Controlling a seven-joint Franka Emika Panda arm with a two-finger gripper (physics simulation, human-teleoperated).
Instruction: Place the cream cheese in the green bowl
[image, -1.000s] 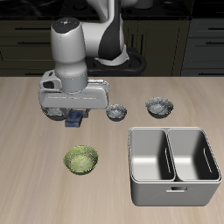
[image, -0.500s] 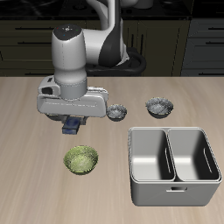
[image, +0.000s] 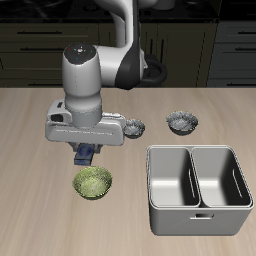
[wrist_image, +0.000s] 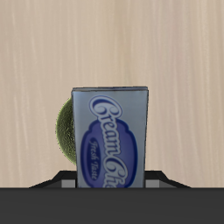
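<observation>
My gripper (image: 87, 153) is shut on the cream cheese (image: 88, 151), a small dark blue box with a lighter label, and holds it in the air. In the wrist view the cream cheese (wrist_image: 110, 136) fills the middle, upright between the jaws. The green bowl (image: 92, 182), yellow-green with a ribbed inside, sits on the table just in front of the gripper, nearer the table's front edge. In the wrist view only an edge of the green bowl (wrist_image: 63, 133) shows from behind the box.
A steel double basin (image: 198, 189) stands near the table's front edge. Two small grey metallic bowls (image: 133, 127) (image: 182, 122) sit farther back, beside the arm.
The gripper has moved with the cream cheese toward the table's front edge, closer to the green bowl, and come down a little.
</observation>
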